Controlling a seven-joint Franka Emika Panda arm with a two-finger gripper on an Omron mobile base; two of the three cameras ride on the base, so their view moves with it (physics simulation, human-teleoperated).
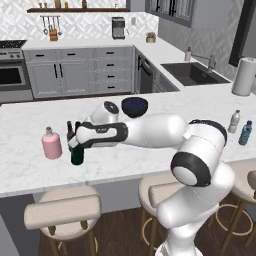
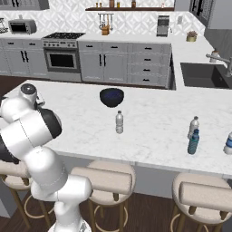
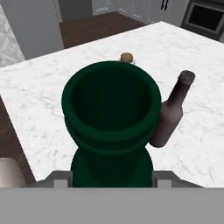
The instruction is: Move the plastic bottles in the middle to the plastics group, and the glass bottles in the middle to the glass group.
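The tall dark green glass bottle point(image 1: 76, 156) is upright near the counter's left end, and my gripper point(image 1: 75, 141) is shut on its body. From the hand view I look straight down into its open mouth point(image 3: 109, 103). Right beside it stands the slim dark brown bottle point(image 1: 70, 131) point(image 3: 171, 117), and the pink flask point(image 1: 51, 143) is a little further left; its stopper point(image 3: 126, 57) peeks over the green rim. Whether the green bottle's base touches the counter I cannot tell. At the right end, the small blue plastic bottle point(image 1: 245, 133) point(image 2: 193, 142) stands next to the clear greyish bottle point(image 1: 234, 121) point(image 2: 194, 127).
A dark bowl point(image 1: 134, 106) point(image 2: 111, 97) sits mid-counter at the back, with another clear bottle point(image 2: 119, 122) in front of it. One more bottle point(image 2: 229, 143) is cut off at the right edge. A paper towel roll point(image 1: 244, 76) stands far right. Stools point(image 1: 62, 212) line the counter's front edge.
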